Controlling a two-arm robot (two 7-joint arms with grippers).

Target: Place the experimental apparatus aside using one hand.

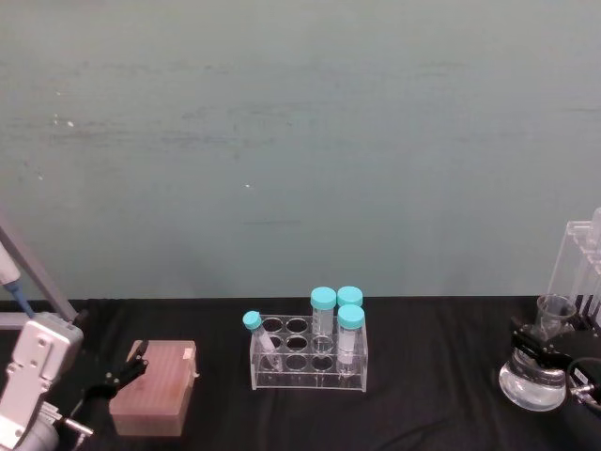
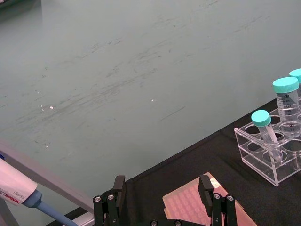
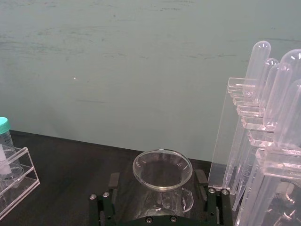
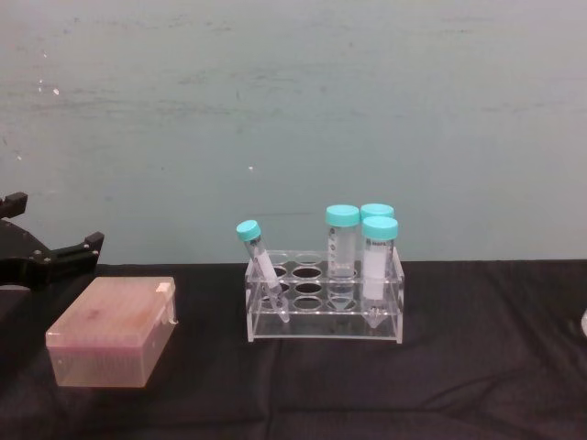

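The conical flask (image 3: pixel 162 176) sat closest under my right wrist, its wide round mouth between the two fingers of my right gripper (image 3: pixel 159 200). My fingers (image 3: pixel 107 200) stood on either side of the flask's neck, open with a clear gap to the glass, so I did not yet have hold of it. From my head I saw the flask (image 1: pixel 533 381) at the far right of the black table (image 1: pixel 432 376), its round body resting on the cloth, with my right gripper (image 1: pixel 545 355) across it. Just beside the flask, further right, rose the tall acrylic stand (image 3: pixel 254 141) with its long round-topped tubes (image 3: pixel 256 70); the stand (image 1: pixel 582 258) ran off the right edge of my head view.

In the middle of the table stood a clear tube rack (image 4: pixel 326 307) holding teal-capped tubes (image 4: pixel 342 240), one small tube (image 4: pixel 261 266) leaning at the left front. Well apart to its left lay a pinkish tip box (image 4: pixel 115 332).

My left gripper (image 2: pixel 162 193) hovered just over the tip box (image 2: pixel 193 207), fingers spread wide and holding nothing. A pipette (image 2: pixel 21 193) hung near it.
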